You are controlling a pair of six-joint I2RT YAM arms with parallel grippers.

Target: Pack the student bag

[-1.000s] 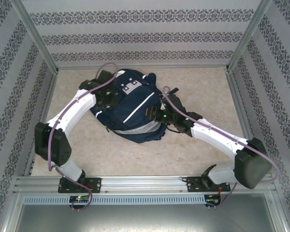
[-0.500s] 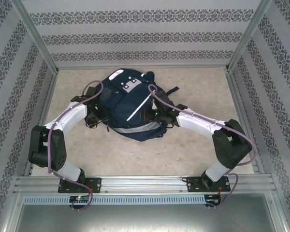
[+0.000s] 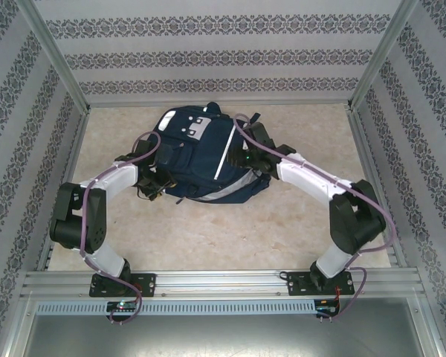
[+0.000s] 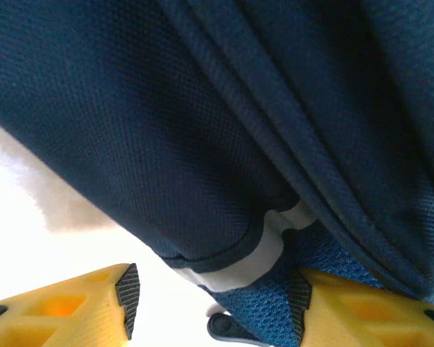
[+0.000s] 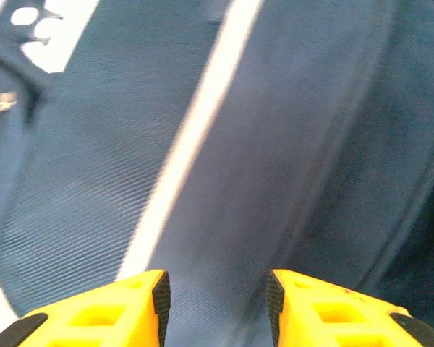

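Though student bag (image 3: 201, 158) far, nearside bare

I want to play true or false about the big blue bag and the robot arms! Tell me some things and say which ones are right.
1. The student bag is dark navy with a white stripe. True.
2. Both pincers are on the same side of the bag. False: the left pincer is at its left side and the right pincer is at its right side.
3. The bag sits up on a shelf. False: it lies on the table.
4. The left pincer's fingers are yellow. True.
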